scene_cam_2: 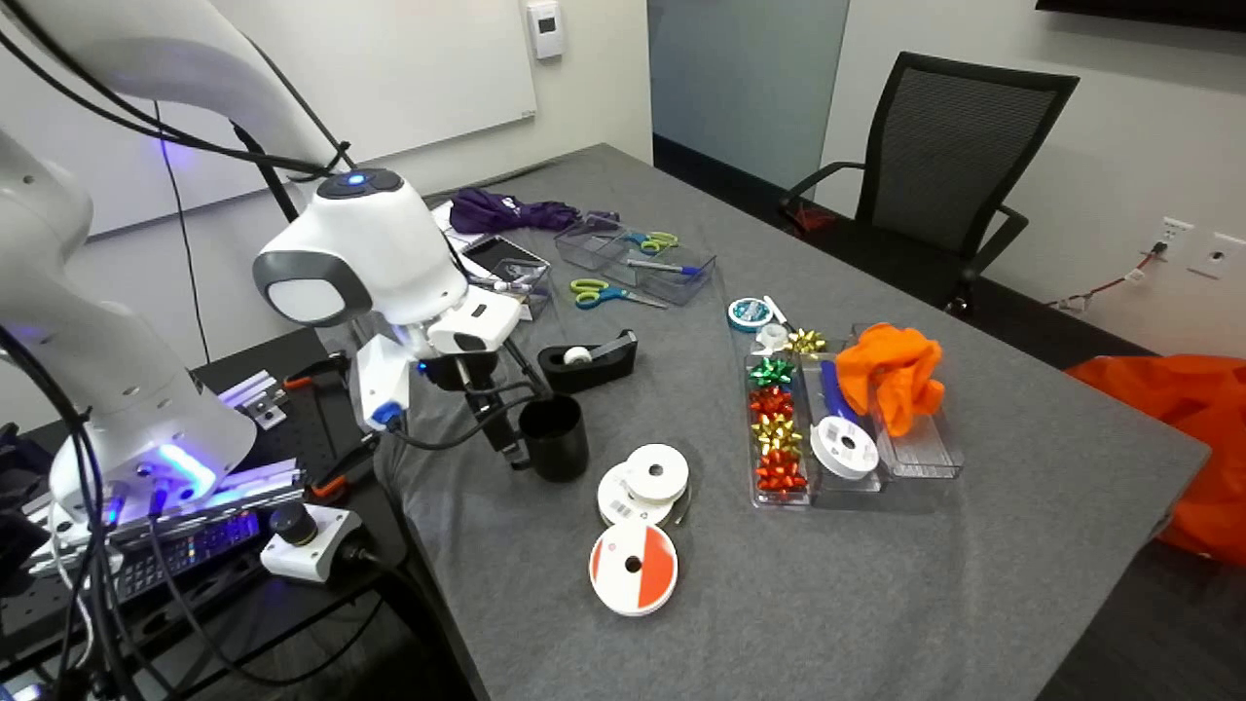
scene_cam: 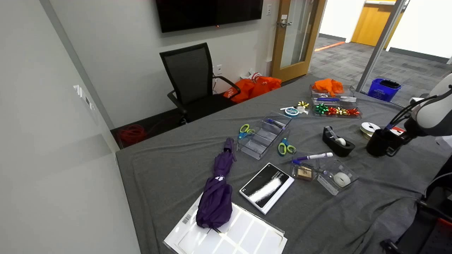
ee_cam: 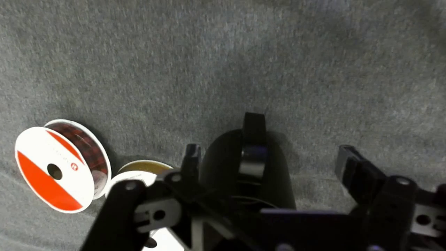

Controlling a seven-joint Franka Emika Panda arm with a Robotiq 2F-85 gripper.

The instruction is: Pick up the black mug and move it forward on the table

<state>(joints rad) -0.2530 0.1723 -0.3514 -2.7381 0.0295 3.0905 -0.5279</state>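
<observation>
Fingers [ee_cam: 362, 178], parted, partly hide the black mug [ee_cam: 252, 164].

Bare table [scene_cam_2: 691, 411] lies between the tape dispenser [scene_cam_2: 596, 371] and 3 clustered spools [scene_cam_2: 635, 537].

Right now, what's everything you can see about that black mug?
The black mug is a plain cylinder with an open top, dark inside, and one squarish, faintly shiny handle. It looks smooth, perhaps ceramic. It stands upright on the cloth-covered table, between the tape dispenser and the ribbon spools, handle toward the robot's base. The gripper is open around it; I can't tell whether they touch.
</observation>
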